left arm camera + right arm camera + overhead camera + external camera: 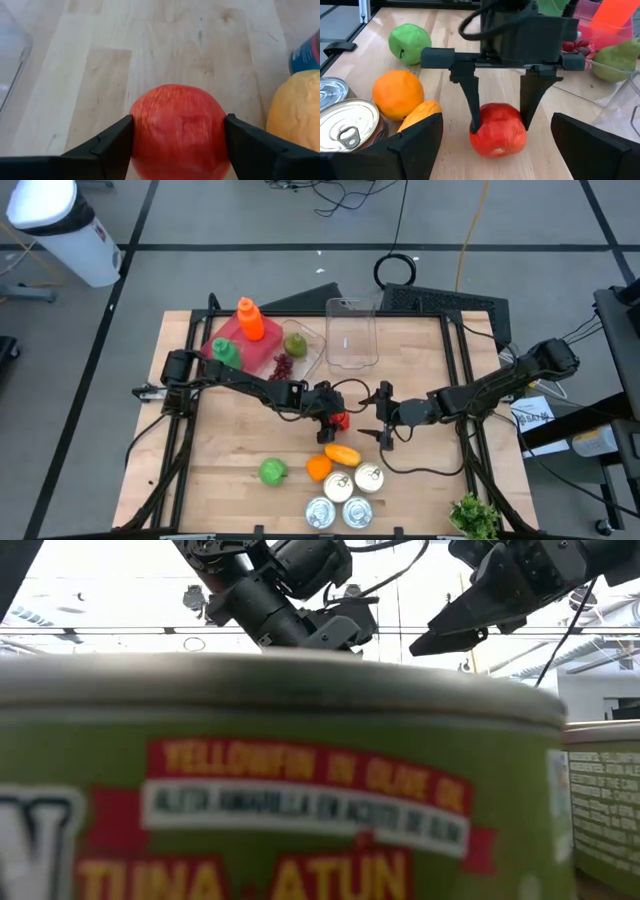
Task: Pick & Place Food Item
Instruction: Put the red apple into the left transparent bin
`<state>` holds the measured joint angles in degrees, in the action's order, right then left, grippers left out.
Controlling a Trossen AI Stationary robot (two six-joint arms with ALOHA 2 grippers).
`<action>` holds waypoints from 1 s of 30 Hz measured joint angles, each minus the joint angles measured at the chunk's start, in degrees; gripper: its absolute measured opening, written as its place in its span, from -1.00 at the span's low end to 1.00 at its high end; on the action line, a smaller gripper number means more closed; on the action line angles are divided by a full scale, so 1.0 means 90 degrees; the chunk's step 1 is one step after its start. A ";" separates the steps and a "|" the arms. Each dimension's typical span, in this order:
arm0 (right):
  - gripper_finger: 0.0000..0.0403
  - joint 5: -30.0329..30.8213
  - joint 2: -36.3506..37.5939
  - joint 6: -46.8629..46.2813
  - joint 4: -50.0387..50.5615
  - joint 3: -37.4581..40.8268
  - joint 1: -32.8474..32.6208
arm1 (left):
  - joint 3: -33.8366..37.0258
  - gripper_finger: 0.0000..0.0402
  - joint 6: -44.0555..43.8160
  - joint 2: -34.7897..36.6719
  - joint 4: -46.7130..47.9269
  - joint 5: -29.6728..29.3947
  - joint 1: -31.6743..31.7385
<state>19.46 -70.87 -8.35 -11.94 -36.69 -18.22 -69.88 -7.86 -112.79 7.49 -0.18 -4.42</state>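
- Apple (pixel 498 129), red, is sitting on the wooden table (pixel 240 440) near its middle, just beside a yellow-orange fruit (pixel 343 453) and an orange (pixel 318 467).
- Left gripper (pixel 500 112) is standing over the apple with one finger on each side; in the left wrist view both fingers (pixel 107 145) are touching its skin. It looks like a grip just forming, though the apple is not lifted yet.
- Right gripper (pixel 385 418) is hanging close by, facing the apple, fingers spread wide and holding nothing.
- Clear tub (pixel 351 332) at the table's far edge is standing with nothing in it; a clear tray beside it is carrying a pear (pixel 295 344) and grapes, and a red tray beyond that an orange and a green bottle (pixel 249 318).
- Progress, as I judge it: reach done, pick under way. Lifting, carrying and setting down are all left; where it should go, I cannot tell.
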 joint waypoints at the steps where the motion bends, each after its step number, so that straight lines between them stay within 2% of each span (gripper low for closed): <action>1: 0.75 0.0004 0.0017 0.0001 0.0016 0.0000 0.0000 | 0.0010 0.35 0.0089 0.0037 -0.0113 -0.0018 -0.0017; 8: 0.75 0.0039 0.0693 -0.0282 0.0903 0.0000 -0.0002 | 0.0047 0.35 0.0536 0.0516 -0.0900 -0.0135 -0.0164; 13: 0.75 0.0416 0.1365 -0.0785 0.2037 0.0000 -0.0024 | 0.0539 0.35 0.0703 0.0758 -0.2239 -0.0058 -0.0228; 18: 0.75 0.1017 0.1861 -0.1444 0.3277 0.0000 -0.0103 | 0.1311 0.35 0.0650 0.1147 -0.4376 0.0371 -0.0005; 22: 0.75 0.1358 0.2054 -0.1846 0.3778 0.0001 -0.0153 | 0.2077 0.34 0.0177 0.1256 -0.6374 0.1102 0.0402; 26: 0.75 0.1419 0.2029 -0.1602 0.3132 0.0044 -0.0156 | 0.2395 0.34 -0.0334 0.1284 -0.8067 0.1699 0.0736; 30: 0.75 0.1498 0.1862 -0.0563 0.0877 0.0555 -0.0155 | 0.2420 0.36 -0.0379 0.1241 -0.8366 0.2063 0.0762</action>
<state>32.94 -54.12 -13.42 -4.05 -31.70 -19.62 -48.10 -11.27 -101.62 -67.80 18.39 2.44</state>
